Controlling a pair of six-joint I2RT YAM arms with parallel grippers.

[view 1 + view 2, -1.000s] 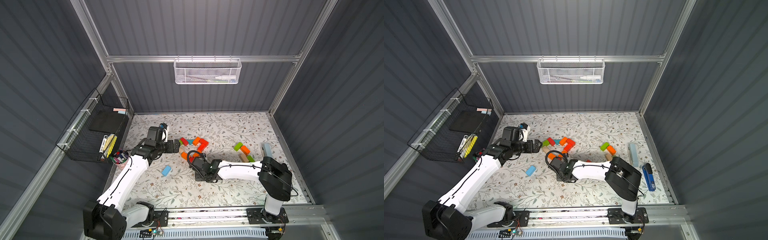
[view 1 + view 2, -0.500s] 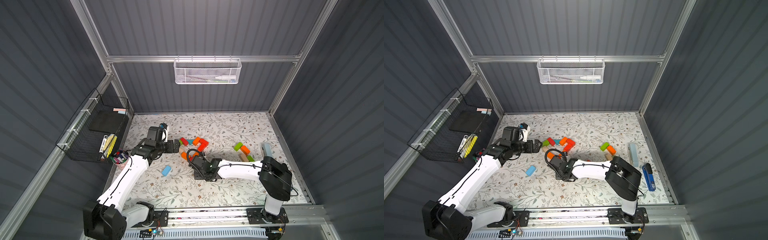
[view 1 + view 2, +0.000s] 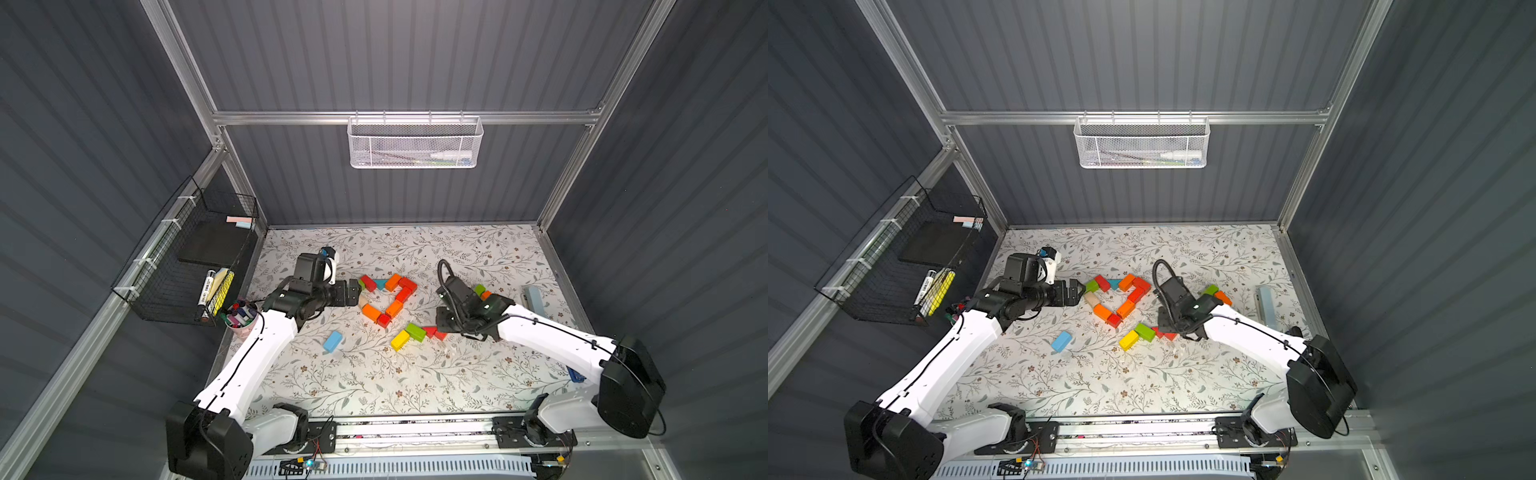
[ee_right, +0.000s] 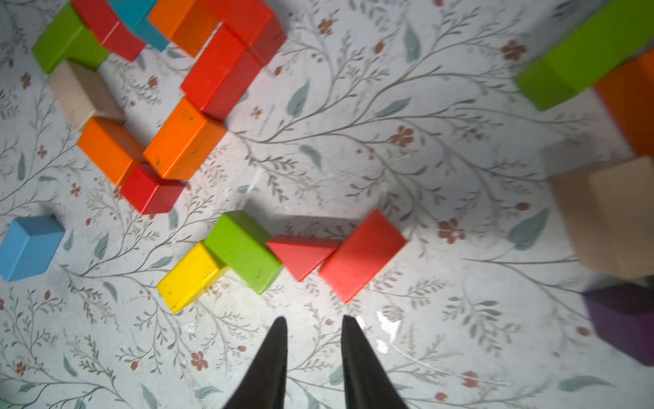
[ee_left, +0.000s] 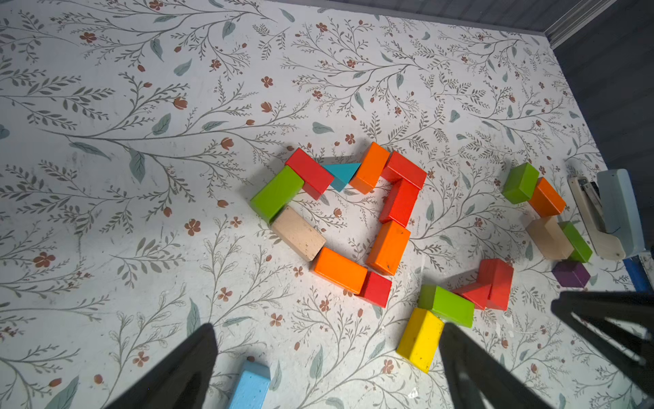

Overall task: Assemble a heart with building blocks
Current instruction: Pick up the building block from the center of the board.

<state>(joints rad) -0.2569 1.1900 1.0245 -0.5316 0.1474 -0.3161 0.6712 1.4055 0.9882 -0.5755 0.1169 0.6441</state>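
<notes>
I've got the floral tabletop (image 3: 374, 386) carrying everything. My left gripper (image 5: 329, 327) hangs with its jaws spread wide and nothing between them, just beside the heart ring (image 5: 387, 248): ten building blocks touching end to end mid-table, in green, red, teal, orange and tan. My right gripper (image 4: 313, 320) shows a narrow gap between its tips and holds nothing. It is near a touching row: yellow brick (image 4: 191, 274), green brick (image 4: 244, 251), red wedge (image 4: 300, 255), red brick (image 4: 361, 255). A loose cluster (image 5: 520, 182) of green, orange, tan and purple lies beside the right arm. A light-blue brick (image 3: 332, 340) lies apart.
</notes>
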